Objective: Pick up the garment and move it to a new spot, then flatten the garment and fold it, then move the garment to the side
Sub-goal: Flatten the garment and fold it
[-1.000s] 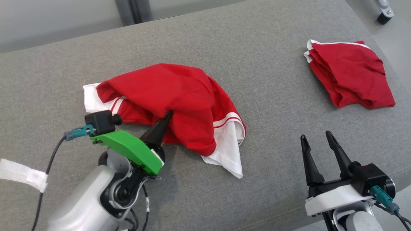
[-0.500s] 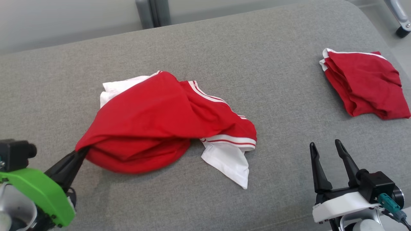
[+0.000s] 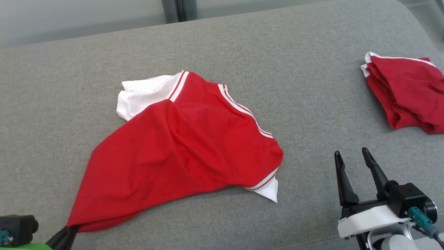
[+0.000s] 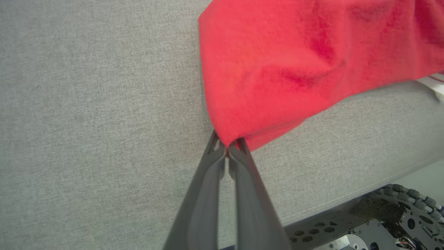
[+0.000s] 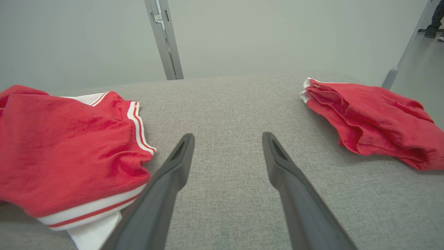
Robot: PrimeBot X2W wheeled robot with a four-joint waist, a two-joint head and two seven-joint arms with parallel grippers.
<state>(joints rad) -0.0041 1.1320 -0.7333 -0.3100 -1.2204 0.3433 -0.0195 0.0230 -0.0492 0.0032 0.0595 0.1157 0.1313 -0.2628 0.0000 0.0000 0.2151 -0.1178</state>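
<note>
At near left, the left gripper [image 4: 227,147] pinches shut on a corner of the garment [image 3: 180,149], which is sprawled mid-cushion [image 3: 277,52], likely to draw it flat. Near right, the right gripper [image 3: 351,151] hovers wide and empty, probably for another corner.

Crumpled red-and-white cloth garment [image 3: 180,149] is lying centre-left on the grey fabric cushion [image 3: 277,52] — its near-left corner sitting in the left gripper [image 4: 227,148]. Folded red cloth pile [image 3: 406,93] is lying far right, well apart. Right gripper [image 3: 351,152] is hovering at the front edge — between the two.
</note>
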